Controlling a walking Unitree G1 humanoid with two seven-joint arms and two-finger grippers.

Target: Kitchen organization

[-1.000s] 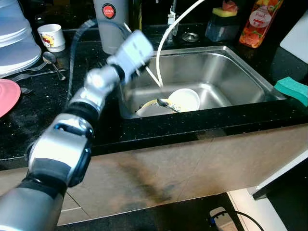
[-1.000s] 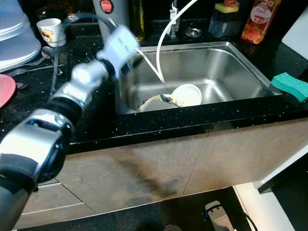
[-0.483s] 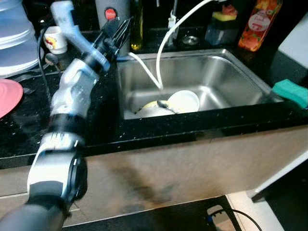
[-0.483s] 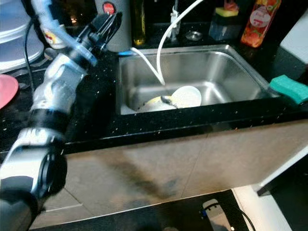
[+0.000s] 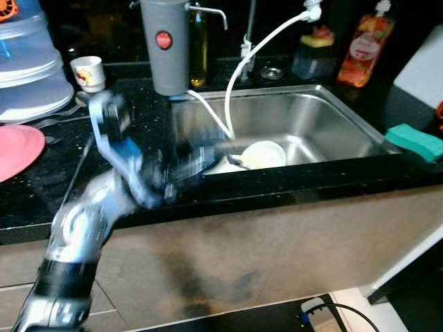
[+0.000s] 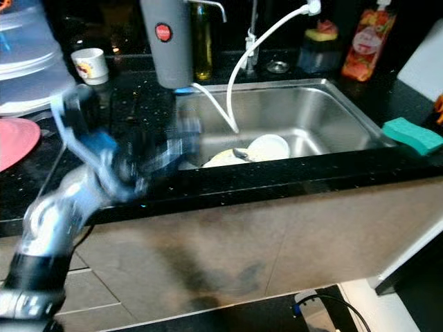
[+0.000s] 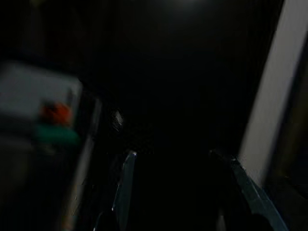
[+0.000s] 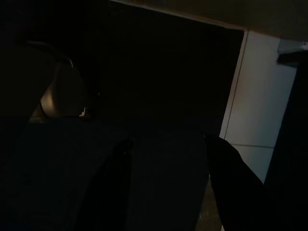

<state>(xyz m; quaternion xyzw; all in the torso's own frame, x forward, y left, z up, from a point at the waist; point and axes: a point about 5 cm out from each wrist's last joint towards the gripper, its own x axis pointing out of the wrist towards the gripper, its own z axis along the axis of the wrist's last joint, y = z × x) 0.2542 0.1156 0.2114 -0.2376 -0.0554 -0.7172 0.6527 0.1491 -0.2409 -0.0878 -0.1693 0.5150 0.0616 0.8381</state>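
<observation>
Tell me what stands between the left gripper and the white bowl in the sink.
The left gripper is motion-blurred at the sink's front-left edge. Between it and the white bowl lie a yellowish dish with a spoon on it; the white hose hangs just behind.

Left arm [image 5: 104, 200] blurring across the black counter [image 5: 41, 187], its left gripper [image 5: 201, 155] reaching over the steel sink's [image 5: 325, 117] front-left edge; white bowl [image 5: 263, 153] sitting inside; green sponge [image 5: 414, 142] lying at right; pink plate [image 5: 17, 151] at left.
</observation>
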